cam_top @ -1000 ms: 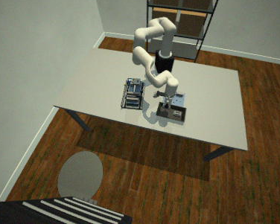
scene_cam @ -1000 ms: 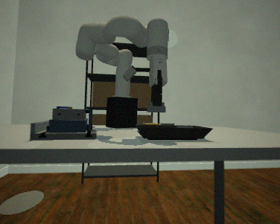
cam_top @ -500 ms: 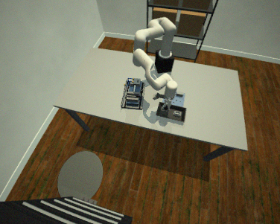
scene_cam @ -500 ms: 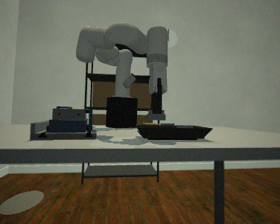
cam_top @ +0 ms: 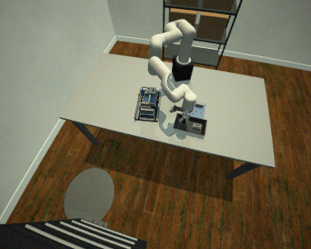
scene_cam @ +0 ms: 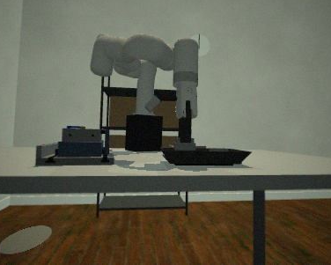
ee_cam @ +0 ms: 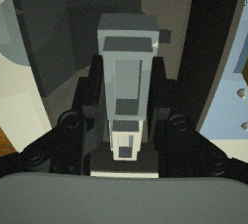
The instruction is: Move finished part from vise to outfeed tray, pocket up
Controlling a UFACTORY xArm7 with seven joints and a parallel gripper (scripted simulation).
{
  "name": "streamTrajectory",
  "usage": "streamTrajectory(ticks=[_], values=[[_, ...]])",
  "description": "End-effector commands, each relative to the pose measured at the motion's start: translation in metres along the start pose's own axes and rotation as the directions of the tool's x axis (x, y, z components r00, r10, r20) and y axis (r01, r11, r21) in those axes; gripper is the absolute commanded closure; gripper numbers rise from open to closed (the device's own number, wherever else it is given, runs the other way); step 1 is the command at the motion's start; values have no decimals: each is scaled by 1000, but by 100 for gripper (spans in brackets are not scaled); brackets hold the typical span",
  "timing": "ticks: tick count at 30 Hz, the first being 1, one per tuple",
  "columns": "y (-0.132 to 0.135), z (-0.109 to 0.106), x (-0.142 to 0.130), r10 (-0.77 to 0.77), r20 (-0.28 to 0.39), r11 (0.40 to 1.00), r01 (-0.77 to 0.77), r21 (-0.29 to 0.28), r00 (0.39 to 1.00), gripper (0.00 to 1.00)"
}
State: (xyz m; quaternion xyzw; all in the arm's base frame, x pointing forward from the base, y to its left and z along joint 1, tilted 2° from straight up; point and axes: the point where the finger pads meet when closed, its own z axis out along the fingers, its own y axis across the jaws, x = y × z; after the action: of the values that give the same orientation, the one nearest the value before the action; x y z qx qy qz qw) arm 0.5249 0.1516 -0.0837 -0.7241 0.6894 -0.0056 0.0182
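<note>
My gripper (scene_cam: 185, 133) points straight down over the left end of the dark outfeed tray (scene_cam: 206, 156) and is shut on the finished part (ee_cam: 127, 93), a light grey block with a darker recess. In the wrist view the fingers clamp its two sides, with the dark tray floor (ee_cam: 72, 28) right behind it. From the side, the part's lower end (scene_cam: 185, 145) is at the tray's rim level; I cannot tell whether it touches the floor. From above, the gripper (cam_top: 183, 117) is over the tray (cam_top: 192, 126). The vise (cam_top: 147, 103) stands to the left with no part in it.
A small light object (cam_top: 197, 126) lies in the tray to the right of the gripper. A blue plate (cam_top: 198, 110) lies just behind the tray. The arm's black base (cam_top: 182, 70) stands behind, and a shelf rack (cam_top: 204, 20) is beyond the table.
</note>
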Motion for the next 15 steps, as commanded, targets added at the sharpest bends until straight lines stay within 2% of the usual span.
streamTrajectory(ticks=[1,15], values=[[-2,3,-1,0,2,1000,0,4,1000,100],[-2,12,-1,0,2,1000,0,4,1000,100]])
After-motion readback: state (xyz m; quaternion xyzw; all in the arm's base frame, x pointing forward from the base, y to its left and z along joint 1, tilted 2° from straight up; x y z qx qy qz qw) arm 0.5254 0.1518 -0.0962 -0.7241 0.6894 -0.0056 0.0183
